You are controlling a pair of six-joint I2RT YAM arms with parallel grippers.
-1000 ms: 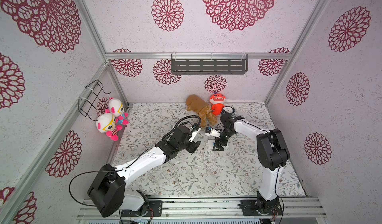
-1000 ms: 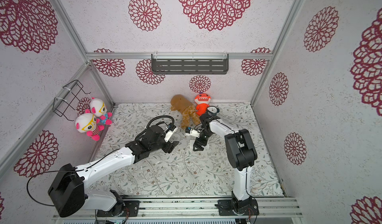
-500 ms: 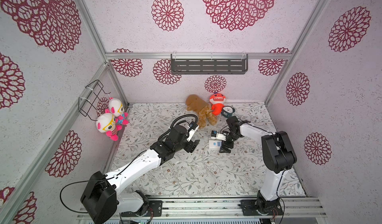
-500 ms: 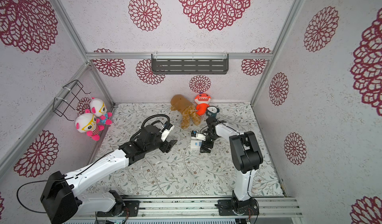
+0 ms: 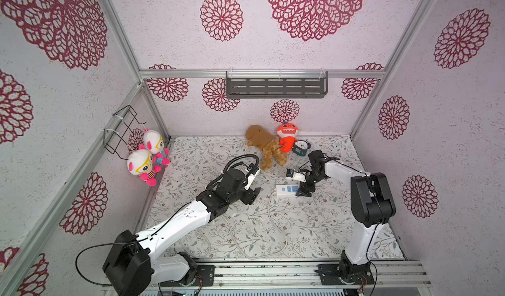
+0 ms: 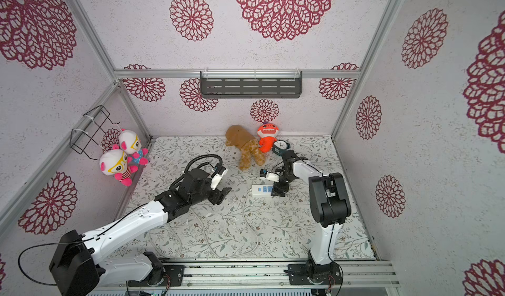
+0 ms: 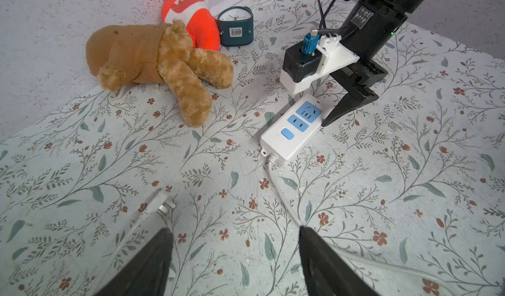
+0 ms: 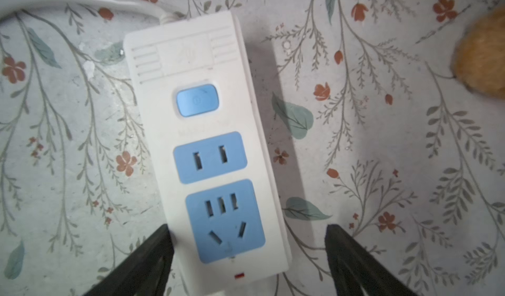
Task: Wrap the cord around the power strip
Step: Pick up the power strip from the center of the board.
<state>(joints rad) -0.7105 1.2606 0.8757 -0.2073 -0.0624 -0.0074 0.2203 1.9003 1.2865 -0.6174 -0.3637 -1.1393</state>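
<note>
In both top views the power strip [image 5: 286,189] lies flat on the flowered mat [image 5: 328,226], socket face up. The right gripper [image 5: 304,192] stands at its end, and the left gripper [image 5: 252,195] is near its other end, apart from it. The cord [image 5: 269,212] runs from the strip in loose loops toward the front rail. A wire basket [image 5: 120,128] hangs on the side wall, with two dolls [image 5: 144,163] just beside its lower end. The inside of the grey shelf [image 5: 276,88] on the back wall is hidden.

In the left wrist view the left gripper's fingers [image 7: 153,259] stand wide apart with only mat between them. The plug [image 7: 161,203] lies just beside one.

In the right wrist view the right gripper's fingers [image 8: 147,253] straddle the strip's end. One touches its edge and the other stands clear.
</note>
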